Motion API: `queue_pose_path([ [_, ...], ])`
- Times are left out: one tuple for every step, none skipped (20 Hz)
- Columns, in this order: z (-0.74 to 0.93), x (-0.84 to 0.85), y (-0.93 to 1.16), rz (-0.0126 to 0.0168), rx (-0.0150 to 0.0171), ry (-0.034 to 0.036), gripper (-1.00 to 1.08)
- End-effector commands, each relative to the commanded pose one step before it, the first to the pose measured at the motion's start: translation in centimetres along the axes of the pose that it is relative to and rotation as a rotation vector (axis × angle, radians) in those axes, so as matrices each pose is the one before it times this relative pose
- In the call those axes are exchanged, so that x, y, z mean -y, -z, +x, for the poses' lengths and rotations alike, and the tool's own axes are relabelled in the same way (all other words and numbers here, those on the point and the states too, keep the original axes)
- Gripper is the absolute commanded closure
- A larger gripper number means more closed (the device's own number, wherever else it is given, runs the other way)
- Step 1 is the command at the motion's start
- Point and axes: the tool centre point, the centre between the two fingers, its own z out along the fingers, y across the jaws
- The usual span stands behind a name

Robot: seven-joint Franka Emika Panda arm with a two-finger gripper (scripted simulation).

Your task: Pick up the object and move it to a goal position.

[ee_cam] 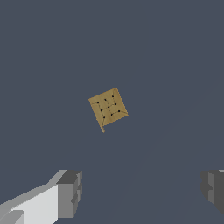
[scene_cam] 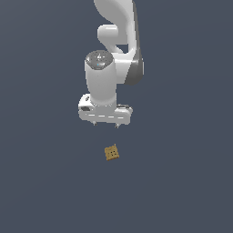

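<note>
Object [ee_cam: 108, 107]: flat golden-brown square with dark dots; claw [ee_cam: 142, 192] spread wide, holding nothing.

No readable text anywhere; the object [ee_cam: 108, 107] bears only dark dots (perhaps small holes, too tiny to tell).

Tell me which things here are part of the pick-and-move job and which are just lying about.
Part of the job:
- block, golden-brown, flat on the floor
- tool, open, above the block and not touching it

Just lying about:
- nothing else shows; only the plain grey floor. No goal marker is visible.
</note>
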Motion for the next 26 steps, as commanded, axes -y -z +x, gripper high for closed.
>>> queue_pose_path([
  [0.000,-0.001,0.000,0.00000,0.00000,0.00000,-0.92],
  [0.021,0.077,0.023,0.00002,-0.00087,0.00128,-0.92],
  [0.057,0.238,0.080,0.00012,-0.00272,0.00393,-0.92],
  [0.094,0.385,0.129,0.00022,-0.00441,0.00629,-0.92],
  [0.127,0.534,0.184,0.00036,-0.00613,0.00854,-0.92],
  [0.155,0.674,0.242,0.00053,-0.00775,0.01039,-0.92],
  [0.139,0.640,0.247,0.00060,-0.00742,0.00931,-0.92],
  [0.097,0.485,0.206,0.00052,-0.00569,0.00643,-0.92],
  [0.055,0.325,0.158,0.00039,-0.00389,0.00365,-0.92],
  [0.018,0.167,0.102,0.00023,-0.00207,0.00118,-0.92],
  [-0.009,0.020,0.036,0.00005,-0.00035,-0.00059,-0.92],
  [-0.012,-0.067,-0.031,-0.00009,0.00082,-0.00087,-0.92],
  [0.002,-0.082,-0.072,-0.00013,0.00106,0.00022,-0.92],
  [0.033,-0.055,-0.111,-0.00015,0.00095,0.00208,-0.92],
  [0.062,-0.020,-0.144,-0.00016,0.00075,0.00407,-0.92],
  [0.088,-0.003,-0.181,-0.00016,0.00066,0.00576,-0.92],
  [0.110,0.004,-0.221,-0.00017,0.00072,0.00725,-0.92],
  [0.127,-0.006,-0.267,-0.00018,0.00097,0.00843,-0.92],
  [0.140,-0.026,-0.315,-0.00019,0.00132,0.00944,-0.92],
  [0.153,-0.039,-0.363,-0.00018,0.00161,0.01054,-0.92],
  [0.168,-0.046,-0.408,-0.00014,0.00179,0.01176,-0.92],
  [0.184,-0.046,-0.453,-0.00007,0.00190,0.01315,-0.92],
  [0.198,-0.050,-0.500,0.00001,0.00204,0.01445,-0.92],
  [0.209,-0.060,-0.550,0.00012,0.00225,0.01568,-0.92],
  [0.218,-0.069,-0.600,0.00025,0.00244,0.01691,-0.92],
  [0.227,-0.077,-0.652,0.00041,0.00259,0.01818,-0.92],
])
